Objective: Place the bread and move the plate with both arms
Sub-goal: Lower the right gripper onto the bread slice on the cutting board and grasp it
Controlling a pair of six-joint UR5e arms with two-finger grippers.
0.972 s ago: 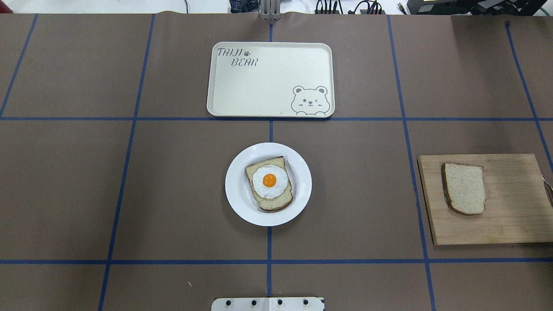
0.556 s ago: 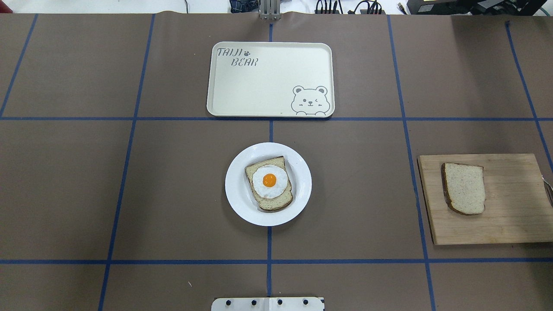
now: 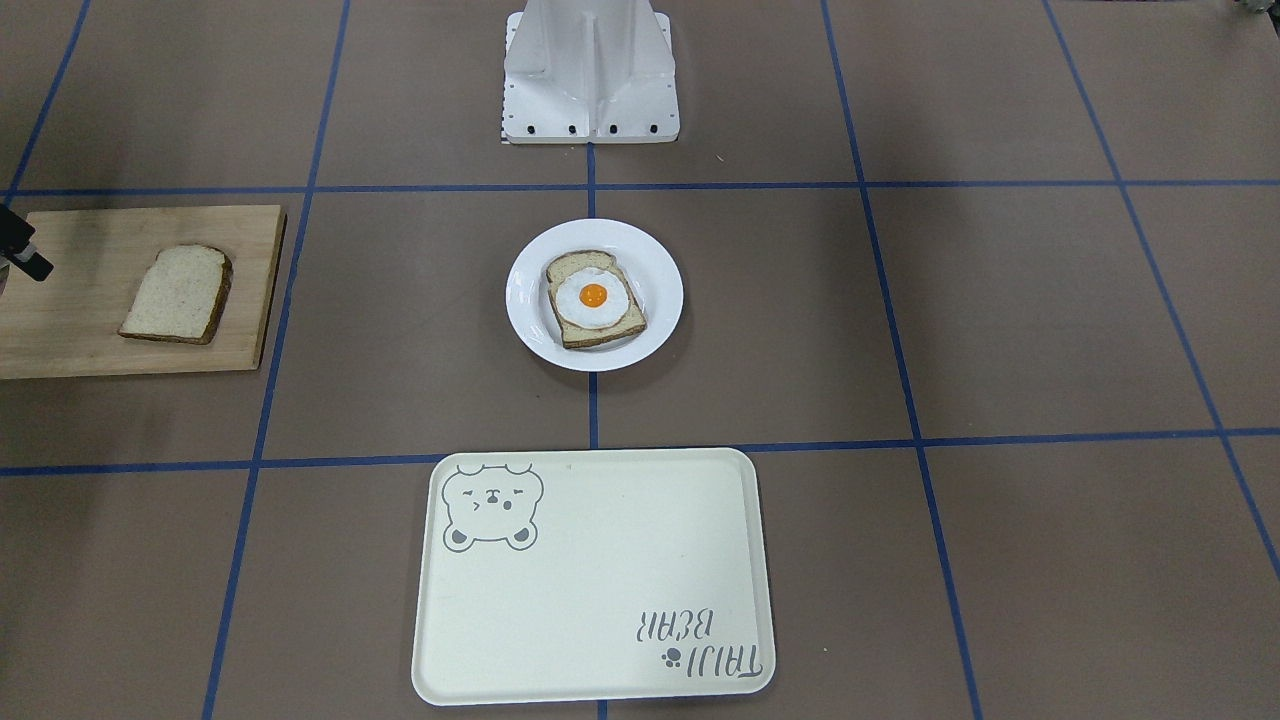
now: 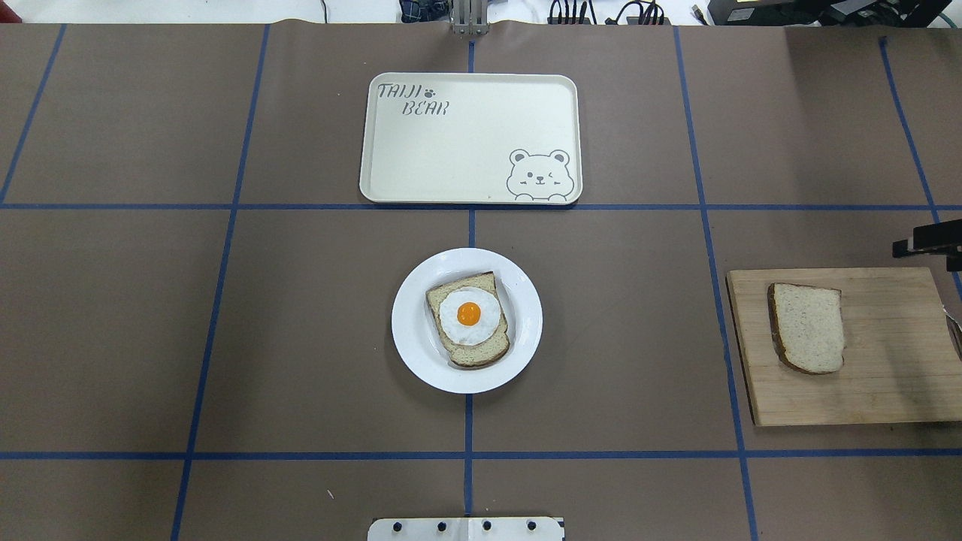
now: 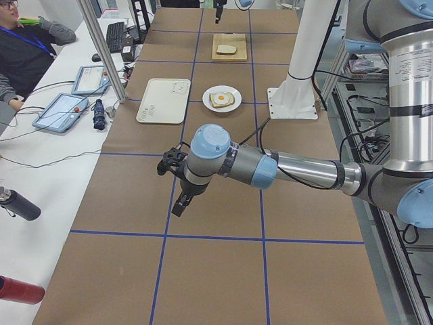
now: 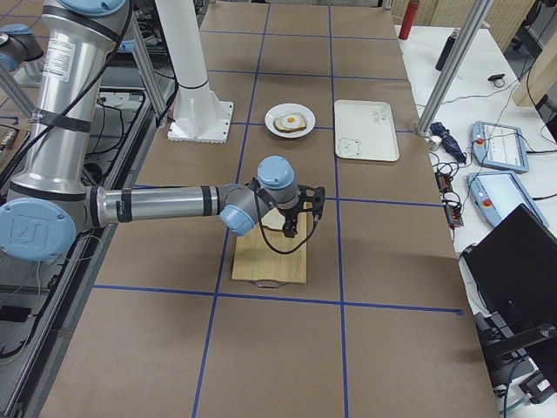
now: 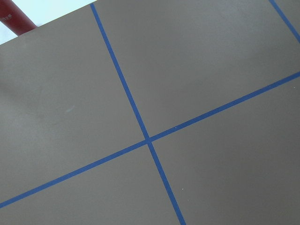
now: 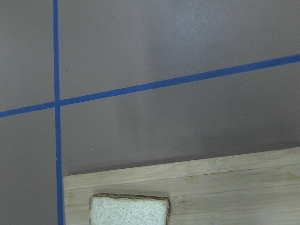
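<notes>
Brown table (image 4: 301, 338), bread (image 4: 808, 328) on wooden board (image 4: 894, 376), right hand (image 4: 926, 245) near it, grip open

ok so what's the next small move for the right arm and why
Probably swing the right gripper in over the bread and start lowering toward it. The slice lies untouched on the wooden board, while the gripper sits out by the board's far right corner, not above the slice. The plate already holds the egg toast, so the plain slice seems the first thing to fetch.
</notes>
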